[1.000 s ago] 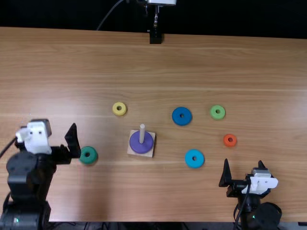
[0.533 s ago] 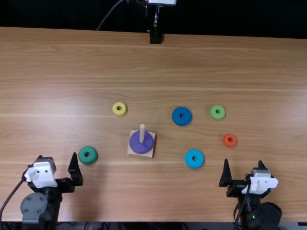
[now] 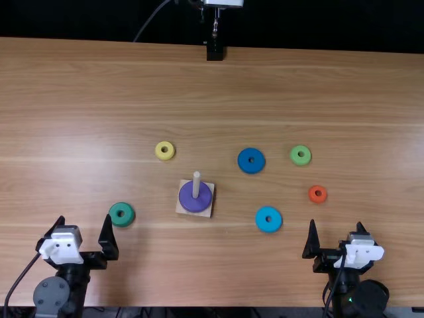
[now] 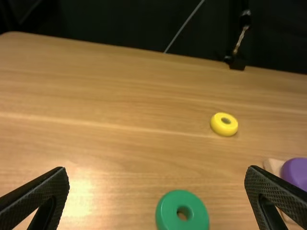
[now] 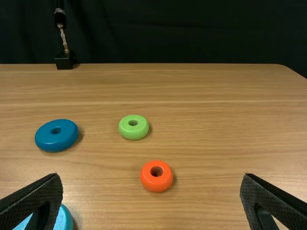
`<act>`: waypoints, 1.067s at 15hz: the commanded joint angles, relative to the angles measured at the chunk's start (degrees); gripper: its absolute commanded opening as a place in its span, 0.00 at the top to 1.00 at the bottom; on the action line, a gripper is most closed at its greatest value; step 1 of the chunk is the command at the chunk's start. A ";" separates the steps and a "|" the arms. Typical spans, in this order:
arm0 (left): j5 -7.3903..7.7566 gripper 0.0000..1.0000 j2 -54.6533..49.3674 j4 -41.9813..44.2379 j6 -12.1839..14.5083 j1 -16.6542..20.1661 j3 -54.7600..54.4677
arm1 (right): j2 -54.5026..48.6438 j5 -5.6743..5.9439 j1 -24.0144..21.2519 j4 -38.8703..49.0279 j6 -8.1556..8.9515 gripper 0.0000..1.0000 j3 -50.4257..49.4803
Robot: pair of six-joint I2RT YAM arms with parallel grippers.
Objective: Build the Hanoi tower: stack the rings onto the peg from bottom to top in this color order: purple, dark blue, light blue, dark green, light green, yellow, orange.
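The purple ring (image 3: 189,203) is sitting around the wooden peg (image 3: 197,182), low on its square base (image 3: 208,212), presumably because the order is calling for it first. It is serving as the footing for everything else.

The other six rings are lying flat on the bench (image 3: 132,86), well apart, and that spacing is probably giving the fingers room to close around each one. The dark blue ring (image 3: 244,161), light blue ring (image 3: 262,222), light green ring (image 3: 295,157) and orange ring (image 3: 312,195) are lying to the peg's right; the yellow ring (image 3: 159,152) and dark green ring (image 3: 115,216) are lying to its left.

The left gripper (image 3: 85,218) is waiting near the dark green ring, its fingers standing wide apart and grasping nothing. The right gripper (image 3: 336,223) is likewise spreading its fingers around bare air, near the orange ring (a handy spot, though orange is going on last).

Dark blue is looking like the next ring; the right arm is seeming better placed for it, and its hole is needing to line up squarely with the peg, or it could be catching on the tip.

The rings are showing no lettering that I am managing to make out.
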 commanded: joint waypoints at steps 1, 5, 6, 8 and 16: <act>-0.01 0.00 -1.93 -5.37 0.01 -0.12 -4.08 | -0.73 0.39 -0.64 -4.09 0.19 0.00 -4.01; 4.94 0.00 -1.93 -7.79 2.54 0.23 -4.08 | -0.73 0.39 -0.64 -4.09 0.19 0.00 -3.92; 6.00 0.00 -1.93 -7.90 6.33 0.23 -4.08 | -0.73 0.39 -0.64 -4.09 0.19 0.00 -3.92; 6.21 0.00 -1.93 -8.00 13.40 1.46 -4.08 | -0.73 0.39 -0.64 -4.09 0.19 0.00 -4.01; 5.47 0.00 -1.93 -11.38 13.51 2.78 -4.08 | -0.73 0.39 -0.64 -4.09 0.19 0.00 -3.92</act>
